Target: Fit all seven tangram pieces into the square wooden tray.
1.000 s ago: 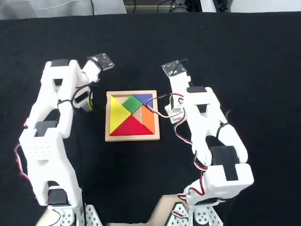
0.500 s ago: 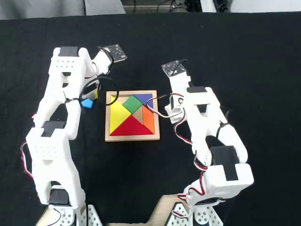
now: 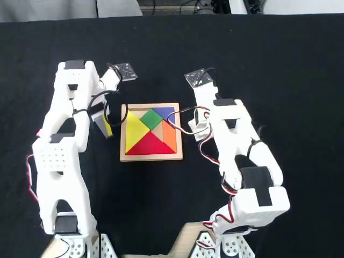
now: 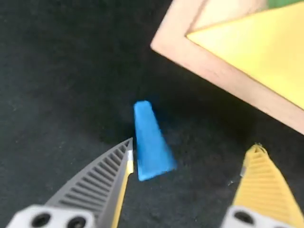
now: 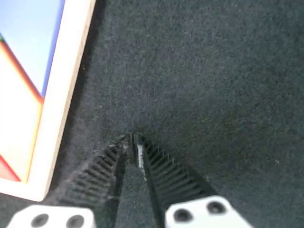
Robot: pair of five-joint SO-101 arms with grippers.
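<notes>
High view: the tray [image 3: 151, 158] sits mid-bench between the two arms, holding a yellow triangle [image 3: 134, 131] on the left, a red triangle [image 3: 152, 145] at the near side, a green square [image 3: 153, 117] at the far side, an orange piece [image 3: 170, 137] on the right and a bluish piece [image 3: 167, 112] in the far right corner. A wood-coloured patch [image 3: 157, 131] shows in the middle; gap or piece, I cannot tell. The left claw [image 3: 106, 128] hangs just left of the tray. Its wrist view shows the left claw [image 4: 192, 147] spread, with the blue piece [image 4: 151, 142] on the black bench [image 4: 61, 71] between the fingers, just beside one finger [image 4: 107, 183] and outside the tray's corner [image 4: 190, 52]. The right claw [image 5: 133, 140] is pressed together, low over the bench just right of the tray.
</notes>
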